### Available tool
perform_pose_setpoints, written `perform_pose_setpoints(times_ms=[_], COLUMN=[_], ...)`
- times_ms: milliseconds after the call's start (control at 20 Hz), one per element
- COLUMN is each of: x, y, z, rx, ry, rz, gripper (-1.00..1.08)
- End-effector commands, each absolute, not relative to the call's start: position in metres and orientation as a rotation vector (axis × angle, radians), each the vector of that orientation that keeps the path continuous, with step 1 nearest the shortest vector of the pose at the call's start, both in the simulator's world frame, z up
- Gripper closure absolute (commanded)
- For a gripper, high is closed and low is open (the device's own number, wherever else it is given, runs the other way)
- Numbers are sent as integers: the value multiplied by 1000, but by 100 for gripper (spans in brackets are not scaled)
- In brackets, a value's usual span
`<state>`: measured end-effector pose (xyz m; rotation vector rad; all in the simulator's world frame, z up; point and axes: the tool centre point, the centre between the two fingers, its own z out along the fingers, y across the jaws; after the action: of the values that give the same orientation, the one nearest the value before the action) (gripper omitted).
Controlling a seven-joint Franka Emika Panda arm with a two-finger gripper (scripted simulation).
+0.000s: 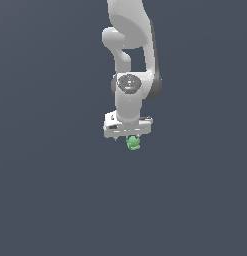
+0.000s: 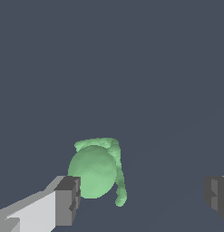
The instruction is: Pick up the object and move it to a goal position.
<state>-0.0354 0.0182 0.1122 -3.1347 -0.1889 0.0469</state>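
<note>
Below my wrist camera I see the small bright green, rounded lumpy blob [image 2: 96, 171] lying on the plain dark grey desk [image 2: 168, 68]. I cannot make out any edge or corner of that desk in either view, so I can only place the blob against the arm. Reading the wrist view from its left side across, one of the white, dark-tipped fingers [image 2: 68, 200] sits right against the blob's flank; whether it actually touches I cannot tell. A thin green lobe hangs off the blob on the side facing the gap. Past that comes bare desk, and then the other finger's dark pad at the far side of the picture, well apart from the blob. So the fingers [image 2: 143, 197] are spread wide, with the blob lying between them but crowded toward one, nothing clamped.

From the exterior view, the white Franka arm [image 1: 129, 60] comes straight down from the top of the picture, with its flat white hand level. The green blob [image 1: 133, 143] peeks out just beneath the hand, slightly toward the exterior view's right of its middle. I cannot see the fingers themselves clearly from there.
</note>
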Motion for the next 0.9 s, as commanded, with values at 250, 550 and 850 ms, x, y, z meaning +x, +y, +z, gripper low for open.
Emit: perform_pose_setpoints(times_ms=[250,550,850], x=[-56,-61,-61], y=[47,54,54], z=[94,90,82], rx=[-3120,-3114,-3114], ry=[-372,-417,-412], rz=[9,0,2], gripper=[-92,-92,-92])
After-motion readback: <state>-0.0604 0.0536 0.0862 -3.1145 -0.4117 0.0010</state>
